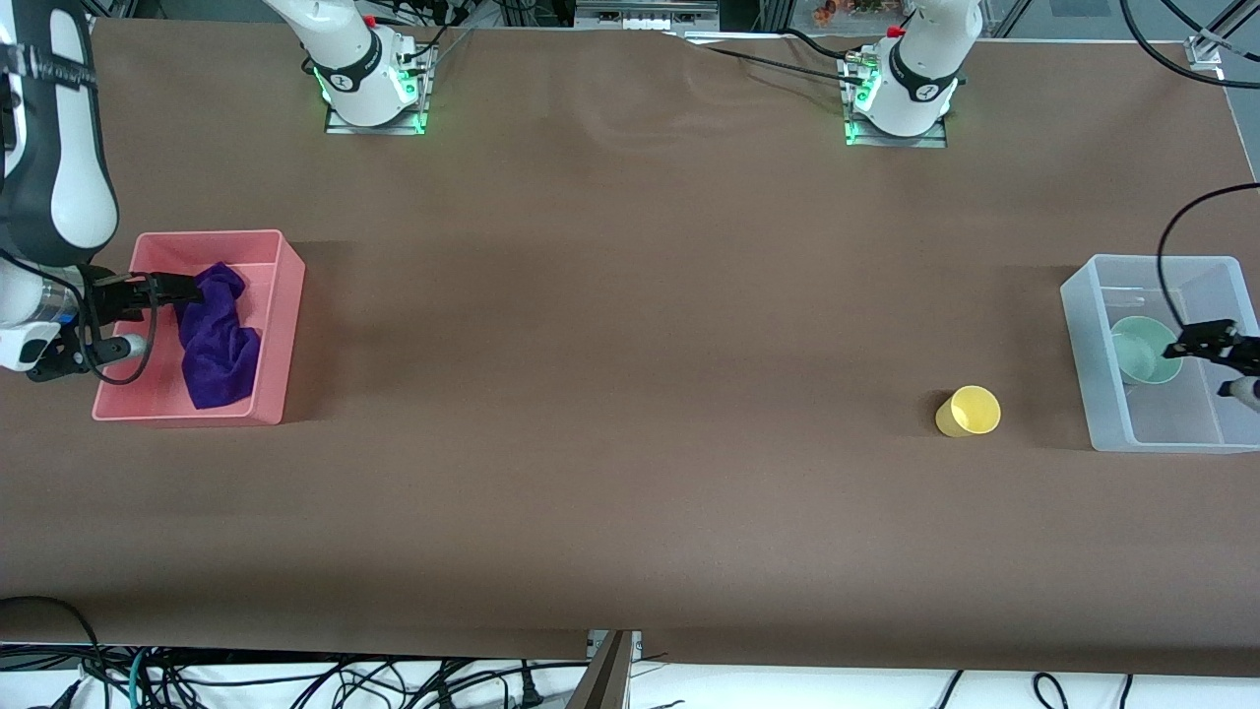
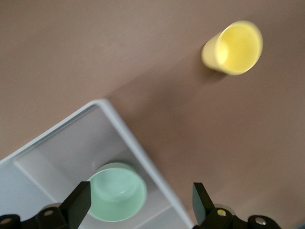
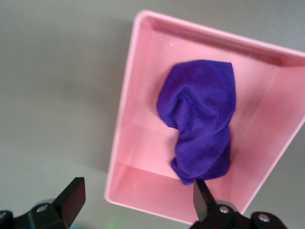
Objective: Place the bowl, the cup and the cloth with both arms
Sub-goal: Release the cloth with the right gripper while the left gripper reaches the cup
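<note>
The mint-green bowl (image 1: 1142,356) sits upright in the clear bin (image 1: 1088,340) at the left arm's end of the table. It also shows in the left wrist view (image 2: 116,192). My left gripper (image 1: 1181,347) hangs open and empty above that bin (image 2: 141,206). The yellow cup (image 1: 969,411) stands on the table beside the clear bin and shows in the left wrist view (image 2: 234,46). The purple cloth (image 1: 217,340) lies crumpled in the pink bin (image 1: 281,325). My right gripper (image 1: 185,290) is open and empty above the cloth (image 3: 202,119) and shows in the right wrist view (image 3: 138,200).
The clear bin's rim (image 2: 128,136) and the pink bin's wall (image 3: 121,124) lie under the grippers. A brown mat (image 1: 630,394) covers the table. The arm bases stand along the edge farthest from the front camera. Cables hang below the nearest edge.
</note>
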Controlling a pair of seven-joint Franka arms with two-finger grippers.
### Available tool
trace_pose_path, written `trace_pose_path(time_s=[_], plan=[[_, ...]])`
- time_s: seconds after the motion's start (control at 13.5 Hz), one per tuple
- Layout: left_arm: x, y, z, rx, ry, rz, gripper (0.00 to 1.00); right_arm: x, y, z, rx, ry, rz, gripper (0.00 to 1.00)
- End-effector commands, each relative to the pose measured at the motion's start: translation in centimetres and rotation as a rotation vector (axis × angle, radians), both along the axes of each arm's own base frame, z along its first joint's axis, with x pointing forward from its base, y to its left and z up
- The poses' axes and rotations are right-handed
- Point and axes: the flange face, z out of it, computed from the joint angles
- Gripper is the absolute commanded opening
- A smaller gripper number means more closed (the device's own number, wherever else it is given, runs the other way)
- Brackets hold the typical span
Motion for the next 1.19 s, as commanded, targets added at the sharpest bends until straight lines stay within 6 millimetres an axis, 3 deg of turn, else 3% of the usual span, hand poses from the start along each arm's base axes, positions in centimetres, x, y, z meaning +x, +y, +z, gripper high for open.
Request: trace_pose_path(time_s=[0.0, 0.22, 0.3, 0.45, 0.74, 0.97, 1.04, 1.11], plan=[[1.5, -6.1, -1.2, 0.041, 0.048, 0.070, 0.94, -0.3, 3.1, 3.4, 0.004, -0.004, -0.093, 1.00], [2.8, -11.9, -5.8, 0.064, 0.080, 0.131, 0.92, 0.6, 9.5, 7.1, -0.011, -0.068, -0.133, 1.00], [2.8, -13.4, -7.3, 0.079, 0.071, 0.157, 0.90, 1.0, 10.2, 8.5, -0.033, -0.093, -0.231, 1.00], [2.8, -13.8, -9.3, 0.082, 0.033, 0.171, 0.88, 1.5, 11.1, 11.9, -0.026, -0.158, -0.258, 1.00], [2.9, -13.8, -13.7, 0.009, 0.034, 0.233, 0.81, -0.1, 11.4, 18.4, -0.017, -0.240, -0.253, 1.00], [2.2, -14.0, -16.2, -0.047, 0.079, 0.273, 0.78, -1.4, 11.6, 19.3, -0.041, -0.206, -0.243, 1.00], [2.1, -14.1, -16.5, -0.058, 0.084, 0.280, 0.62, -1.4, 11.5, 19.3, -0.060, -0.204, -0.236, 1.00], [2.3, -14.1, -16.5, -0.057, 0.064, 0.278, 0.35, -1.6, 11.5, 19.5, -0.078, -0.207, -0.230, 1.00]])
